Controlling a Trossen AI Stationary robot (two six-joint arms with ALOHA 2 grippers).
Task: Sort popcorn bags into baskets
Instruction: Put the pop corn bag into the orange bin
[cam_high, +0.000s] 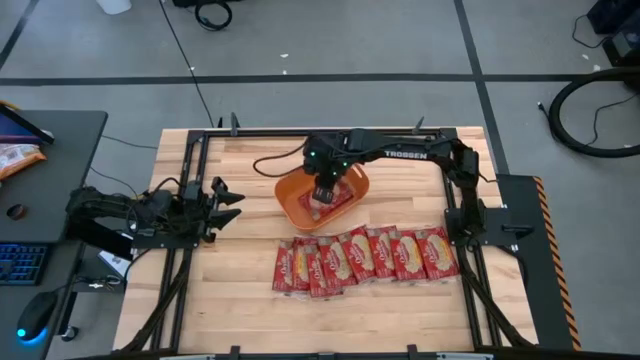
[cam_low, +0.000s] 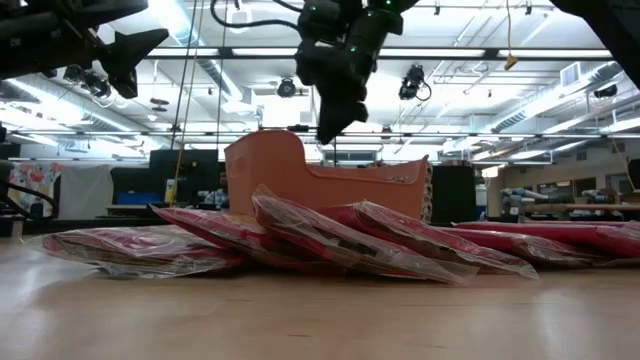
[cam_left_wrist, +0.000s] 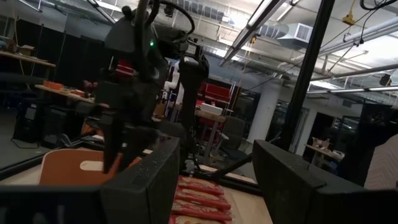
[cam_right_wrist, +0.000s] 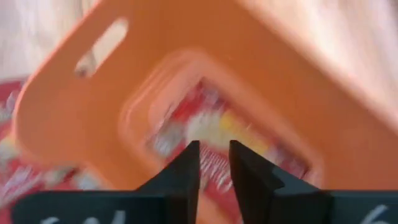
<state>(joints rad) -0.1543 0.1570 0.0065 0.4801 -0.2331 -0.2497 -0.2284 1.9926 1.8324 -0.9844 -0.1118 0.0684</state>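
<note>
The orange basket (cam_high: 297, 207) stands on the table's far middle part. One red popcorn bag (cam_right_wrist: 205, 127) lies flat on its floor. Several more red popcorn bags (cam_high: 365, 257) lie overlapping in a row on the wood, nearer than the basket (cam_low: 275, 165). My right gripper (cam_high: 325, 191) hangs over the basket, fingers pointing down, only a narrow gap between them (cam_right_wrist: 214, 163) and nothing in it. It stands above the rim in the low view (cam_low: 328, 132). My left gripper (cam_high: 232, 195) waits open at the table's left, raised, touching nothing (cam_left_wrist: 214, 180).
A black metal frame (cam_high: 452, 215) runs round the table. A desk at the left carries a keyboard (cam_high: 20, 262), a mouse (cam_high: 35, 318) and an orange and white snack bag (cam_high: 15, 156). Bare wood (cam_high: 400, 315) lies on the near side of the bag row.
</note>
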